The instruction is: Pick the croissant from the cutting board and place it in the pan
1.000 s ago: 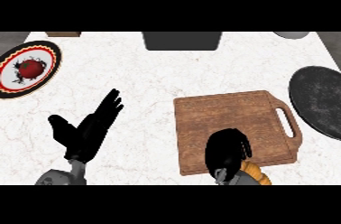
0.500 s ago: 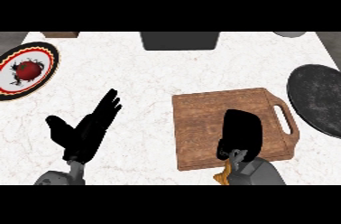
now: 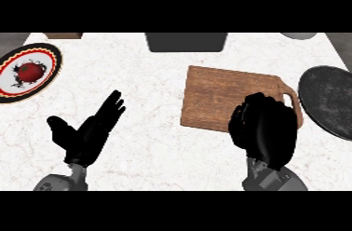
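The wooden cutting board (image 3: 219,96) lies right of centre, its handle end towards the dark round pan (image 3: 331,100) at the right edge. My right hand (image 3: 265,131) hangs over the board's near right corner, back towards me, fingers curled downward. The croissant does not show in this view; the hand covers it, and the part of the board I can see is bare. The pan looks bare as well. My left hand (image 3: 86,134) rests open on the counter at the lower left, fingers pointing up and to the right.
A patterned plate (image 3: 15,88) holding a red tomato (image 3: 30,71) sits at the far left. A dark rectangular container (image 3: 186,41) stands at the back centre, a grey bowl (image 3: 300,35) at the back right, and a brown object (image 3: 65,35) at the back left.
My right hand has risen and shifted right, towards the board's handle and the pan. The orange-brown bit seen by its heel earlier is now hidden. My left hand has stayed in place.
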`<move>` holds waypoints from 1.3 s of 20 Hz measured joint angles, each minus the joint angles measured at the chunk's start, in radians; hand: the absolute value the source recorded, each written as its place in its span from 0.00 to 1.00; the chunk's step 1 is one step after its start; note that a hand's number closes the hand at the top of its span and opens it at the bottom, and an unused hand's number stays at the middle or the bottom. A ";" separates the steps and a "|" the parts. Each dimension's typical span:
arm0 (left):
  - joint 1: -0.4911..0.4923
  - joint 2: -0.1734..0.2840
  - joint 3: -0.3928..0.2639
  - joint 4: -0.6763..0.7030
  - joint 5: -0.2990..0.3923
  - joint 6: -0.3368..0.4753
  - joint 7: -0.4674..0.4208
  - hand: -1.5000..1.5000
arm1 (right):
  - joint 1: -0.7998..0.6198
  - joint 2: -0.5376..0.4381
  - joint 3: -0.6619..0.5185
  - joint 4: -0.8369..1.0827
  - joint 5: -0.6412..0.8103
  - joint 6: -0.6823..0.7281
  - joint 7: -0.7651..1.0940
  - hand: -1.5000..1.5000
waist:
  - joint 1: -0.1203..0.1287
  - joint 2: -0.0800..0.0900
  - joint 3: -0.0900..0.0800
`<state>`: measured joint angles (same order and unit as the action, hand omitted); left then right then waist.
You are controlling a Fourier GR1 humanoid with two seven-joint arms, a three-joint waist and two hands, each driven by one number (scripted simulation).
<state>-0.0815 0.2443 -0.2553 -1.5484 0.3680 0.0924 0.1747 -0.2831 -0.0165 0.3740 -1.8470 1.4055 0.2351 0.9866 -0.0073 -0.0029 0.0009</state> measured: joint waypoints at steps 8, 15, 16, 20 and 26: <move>0.017 -0.004 0.005 -0.005 -0.007 -0.018 -0.011 0.50 | 0.054 0.002 -0.138 -0.064 -0.106 -0.309 -0.051 1.00 | 0.006 0.003 0.000; 0.017 -0.017 0.017 -0.024 -0.020 -0.021 0.016 0.50 | 0.089 -0.099 -0.337 0.085 -0.241 -0.479 -0.227 1.00 | 0.009 0.004 0.000; 0.011 -0.020 0.022 -0.008 -0.019 -0.031 0.009 0.50 | 0.094 -0.117 -0.358 0.118 -0.250 -0.503 -0.258 1.00 | 0.009 0.004 0.000; 0.004 -0.028 0.029 -0.013 -0.023 -0.036 0.021 0.50 | 0.069 -0.189 -0.458 0.282 -0.294 -0.603 -0.373 1.00 | 0.012 0.005 0.000; -0.005 -0.039 0.038 0.007 -0.040 -0.047 0.013 0.50 | -0.023 -0.277 -0.600 0.529 -0.327 -0.784 -0.483 1.00 | 0.016 0.007 0.000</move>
<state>-0.0864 0.2052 -0.2172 -1.5415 0.3278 0.0454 0.1876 -0.3057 -0.2939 -0.2262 -1.3183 1.0788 -0.5492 0.5033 0.0087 0.0041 0.0011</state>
